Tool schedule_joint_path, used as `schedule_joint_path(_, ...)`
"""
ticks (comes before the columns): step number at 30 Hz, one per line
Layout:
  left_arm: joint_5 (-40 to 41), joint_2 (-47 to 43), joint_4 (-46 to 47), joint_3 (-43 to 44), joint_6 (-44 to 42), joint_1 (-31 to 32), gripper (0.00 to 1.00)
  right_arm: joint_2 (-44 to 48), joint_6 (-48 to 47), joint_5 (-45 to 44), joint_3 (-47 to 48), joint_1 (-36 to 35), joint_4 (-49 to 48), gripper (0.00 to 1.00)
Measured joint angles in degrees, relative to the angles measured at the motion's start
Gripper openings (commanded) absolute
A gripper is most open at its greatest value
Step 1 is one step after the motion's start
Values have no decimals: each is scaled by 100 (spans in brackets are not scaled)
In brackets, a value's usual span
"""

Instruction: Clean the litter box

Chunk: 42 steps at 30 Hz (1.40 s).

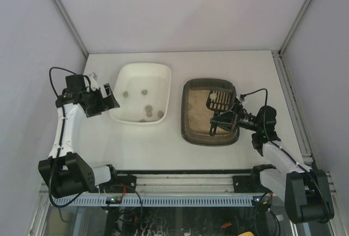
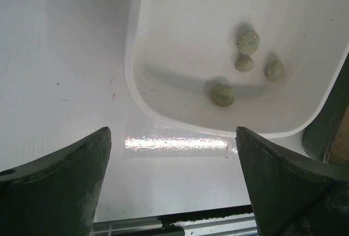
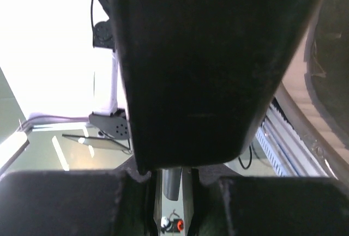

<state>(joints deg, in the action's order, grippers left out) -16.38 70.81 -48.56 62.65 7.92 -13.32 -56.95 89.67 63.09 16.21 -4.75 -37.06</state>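
Right gripper [image 1: 228, 118]: your pincer clamps the black slotted scoop [image 1: 220, 101], which hangs over the litter [image 1: 199, 110].
Litter box [image 1: 186, 113]: sits right of centre on the table [image 1: 163, 146], directly under your scoop.
White tray [image 1: 143, 66]: sits just left of the box without touching it and holds several greenish-grey clumps [image 2: 248, 40].
Left gripper [image 2: 172, 187]: your jaws stand wide and empty by the tray's left rim.

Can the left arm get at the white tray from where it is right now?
Probably yes. The left gripper is open right beside the white tray, at its left rim, with nothing between them. The right gripper holds its slotted scoop over the litter box, out of the way.
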Motion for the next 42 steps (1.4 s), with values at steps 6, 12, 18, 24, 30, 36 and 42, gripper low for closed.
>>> schedule_joint_path(6, -35, 0, 48, -63, 2, 0, 100, -74, 79, -48, 9, 81, -208, 0)
schedule_joint_path(12, -39, 2, 66, -105, 2, 0, 100, 195, -229, -162, 50, -31, 260, 0)
schedule_joint_path(18, -177, 2, 92, -107, -13, -4, 100, 372, -656, -260, 286, -155, 717, 0)
schedule_joint_path(24, -295, -44, 221, -260, -59, -9, 100, -24, -1038, -520, 649, -595, 964, 0)
schedule_joint_path(30, -562, -109, 210, -374, -164, -17, 100, -1283, -1665, -820, 1827, -1364, 1373, 0)
schedule_joint_path(36, -839, -313, 114, -356, -267, -114, 100, -2944, -3147, -1543, 4312, -2205, 3362, 0)
schedule_joint_path(42, -540, -372, 125, -321, -278, -402, 100, -4946, -4621, -2643, 7412, -2946, 5980, 0)
